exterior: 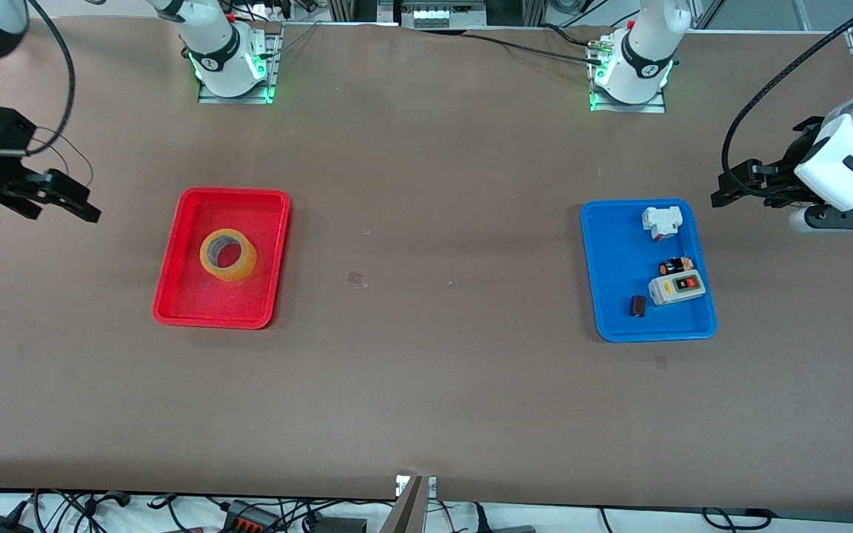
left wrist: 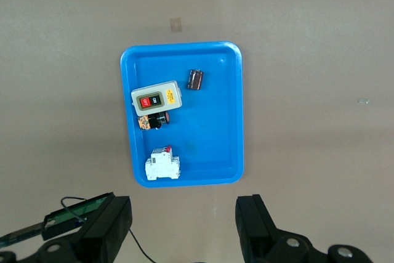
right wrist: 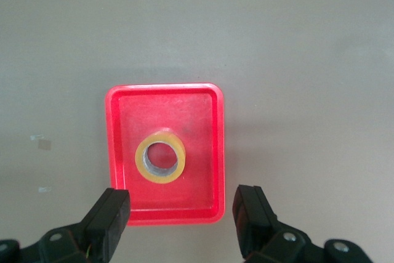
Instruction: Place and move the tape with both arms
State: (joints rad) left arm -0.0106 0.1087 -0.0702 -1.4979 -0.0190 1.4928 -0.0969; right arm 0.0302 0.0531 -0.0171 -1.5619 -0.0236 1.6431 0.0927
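The tape (exterior: 228,255), a yellowish translucent ring, lies flat in the red tray (exterior: 175,296) toward the right arm's end of the table. It also shows in the right wrist view (right wrist: 160,159), inside the red tray (right wrist: 117,152). My right gripper (exterior: 64,198) is open and empty, raised over bare table past the red tray's outer side; in its own view (right wrist: 181,217) the fingers (right wrist: 108,217) stand wide apart. My left gripper (exterior: 739,185) is open and empty, raised beside the blue tray (exterior: 619,296); its own view (left wrist: 184,226) shows the blue tray (left wrist: 215,133).
The blue tray holds a grey switch box with red and black buttons (exterior: 677,289), a white breaker (exterior: 661,222), a small black and orange part (exterior: 677,265) and a small dark cylinder (exterior: 638,305). Bits of tape stick to the table's middle (exterior: 357,278).
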